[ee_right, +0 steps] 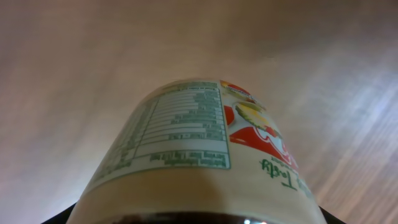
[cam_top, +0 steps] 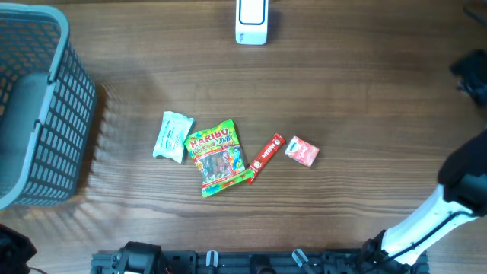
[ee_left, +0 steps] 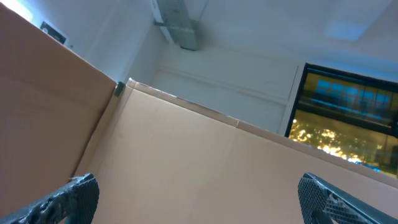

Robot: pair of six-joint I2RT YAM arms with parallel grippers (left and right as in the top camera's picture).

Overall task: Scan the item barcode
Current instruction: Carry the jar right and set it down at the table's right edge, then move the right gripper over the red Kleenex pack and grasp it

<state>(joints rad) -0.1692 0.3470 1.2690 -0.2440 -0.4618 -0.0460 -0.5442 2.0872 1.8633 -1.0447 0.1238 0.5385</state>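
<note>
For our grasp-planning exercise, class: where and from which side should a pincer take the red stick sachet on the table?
Probably from straight above, closing across the narrow width of the red stick sachet, near its upper end. It lies flat and slanted; its lower end lies against the Haribo bag, while the upper end is free.

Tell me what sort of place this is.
Probably a mock shop checkout on a table: a white scanner at the far edge, a grey shopping basket on the left, snack packets in a row, a labelled container at the right wrist camera.
</note>
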